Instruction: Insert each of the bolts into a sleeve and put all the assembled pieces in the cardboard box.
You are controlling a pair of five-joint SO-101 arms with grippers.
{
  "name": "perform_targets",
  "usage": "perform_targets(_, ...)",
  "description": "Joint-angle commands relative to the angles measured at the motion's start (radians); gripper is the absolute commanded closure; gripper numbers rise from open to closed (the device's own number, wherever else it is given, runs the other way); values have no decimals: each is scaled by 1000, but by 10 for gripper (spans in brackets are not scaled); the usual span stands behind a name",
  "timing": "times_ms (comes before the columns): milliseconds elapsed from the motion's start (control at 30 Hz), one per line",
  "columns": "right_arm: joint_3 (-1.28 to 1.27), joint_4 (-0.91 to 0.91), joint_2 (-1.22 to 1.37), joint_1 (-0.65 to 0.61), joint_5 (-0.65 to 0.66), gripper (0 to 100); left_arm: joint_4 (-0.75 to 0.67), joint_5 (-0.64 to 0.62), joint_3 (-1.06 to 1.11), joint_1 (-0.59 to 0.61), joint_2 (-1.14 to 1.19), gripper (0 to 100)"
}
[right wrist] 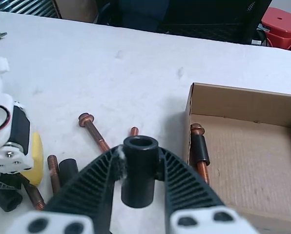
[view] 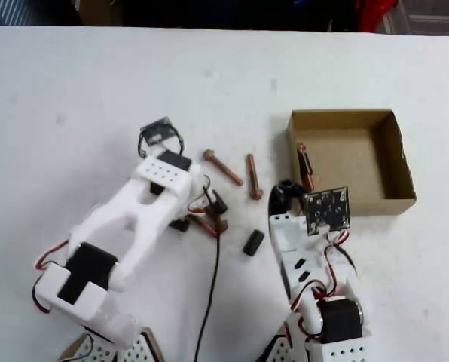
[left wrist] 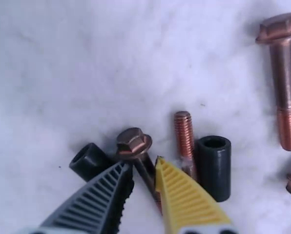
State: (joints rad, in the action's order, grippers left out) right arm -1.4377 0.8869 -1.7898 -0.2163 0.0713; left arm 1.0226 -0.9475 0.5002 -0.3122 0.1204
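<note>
My left gripper (left wrist: 143, 166) is shut on the shaft of a copper bolt (left wrist: 134, 142), low over the table, with its grey and yellow fingers on either side. A black sleeve (left wrist: 88, 161) lies just beside it, and another sleeve (left wrist: 214, 165) and a bolt (left wrist: 184, 137) lie on the other side. My right gripper (right wrist: 139, 156) is shut on an upright black sleeve (right wrist: 138, 175), near the cardboard box (view: 396, 162). One assembled bolt with sleeve (view: 305, 167) lies inside the box by its left wall.
Two loose bolts (view: 223, 167) (view: 252, 176) lie on the white table (view: 96, 90) between the arms and the box. A single black sleeve (view: 253, 242) rests between the two arms. A black cable (view: 212, 294) runs down from the left gripper.
</note>
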Motion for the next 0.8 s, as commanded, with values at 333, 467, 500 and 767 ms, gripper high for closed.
perform_targets(333,9,-12,-13,7,0,981,-229,-8,112,-7,-2,894)
perform_targets(467,9,-12,-13,7,0,981,-230,-8,114,2,-2,894)
perform_targets(500,9,-10,-13,7,0,981,-230,-8,112,10,-2,894)
perform_targets(767,9,-10,-13,7,0,981,-230,2,106,79,-2,985)
